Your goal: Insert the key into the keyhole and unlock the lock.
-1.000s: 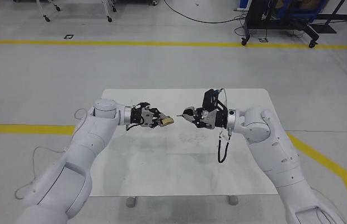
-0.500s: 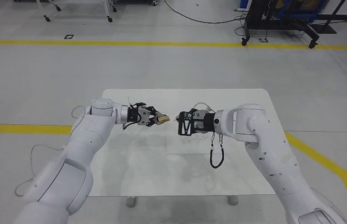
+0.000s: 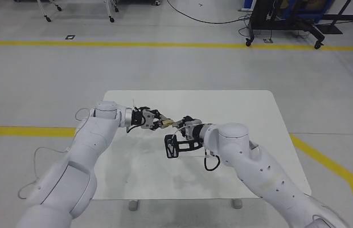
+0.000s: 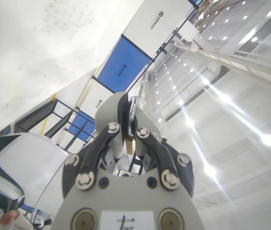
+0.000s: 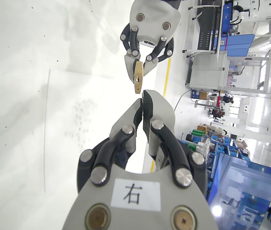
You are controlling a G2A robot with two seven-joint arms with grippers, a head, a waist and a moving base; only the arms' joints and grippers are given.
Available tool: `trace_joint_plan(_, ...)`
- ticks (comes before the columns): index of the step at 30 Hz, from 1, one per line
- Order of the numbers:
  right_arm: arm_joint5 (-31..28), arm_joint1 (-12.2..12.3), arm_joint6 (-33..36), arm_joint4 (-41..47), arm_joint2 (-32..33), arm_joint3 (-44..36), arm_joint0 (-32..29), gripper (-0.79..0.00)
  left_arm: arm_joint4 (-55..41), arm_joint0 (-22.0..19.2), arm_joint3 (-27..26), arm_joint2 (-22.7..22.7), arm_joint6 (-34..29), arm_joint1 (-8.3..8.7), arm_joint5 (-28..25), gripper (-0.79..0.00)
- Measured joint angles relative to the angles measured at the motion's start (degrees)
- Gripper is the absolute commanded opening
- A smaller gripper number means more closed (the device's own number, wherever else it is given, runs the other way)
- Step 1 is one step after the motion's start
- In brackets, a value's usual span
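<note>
A brass padlock (image 3: 167,121) hangs above the middle of the white table (image 3: 250,108), and my left gripper (image 3: 161,121) is shut on it. In the right wrist view the padlock (image 5: 138,76) turns its keyhole end toward my right gripper (image 5: 142,98), whose tip nearly touches the lock's lower edge. The right gripper (image 3: 178,122) is shut, its black pads (image 5: 147,118) pressed together; the key is mostly hidden between them. In the left wrist view the silver shackle (image 4: 133,107) and a strip of the brass body (image 4: 129,146) show between the left gripper's fingers (image 4: 108,118).
A black cable loop (image 3: 172,146) hangs under the right wrist over the table's middle. Bare table surface lies on every side of the two grippers. A yellow floor line (image 3: 28,131) runs past the table's left side.
The right arm has swung left toward the padlock and rolled its wrist over; the gap between the grippers has closed. The left gripper with the padlock has barely shifted.
</note>
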Motion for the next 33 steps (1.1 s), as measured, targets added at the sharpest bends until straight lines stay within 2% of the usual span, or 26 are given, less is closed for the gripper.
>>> trace_joint_plan(23, -0.3, -2.1, 4.5, 0.8, -4.4, 2.3, 2.4, -0.785, 1.7, -0.2, 1.2, -0.6, 0.8, -1.06, 0.9, -0.785)
trace_joint_plan(33, -0.3, -2.3, 4.3, 0.1, -4.1, 1.1, 1.7, -0.785, 2.0, -0.3, 1.6, -1.2, 0.8, -1.23, 0.7, -0.785)
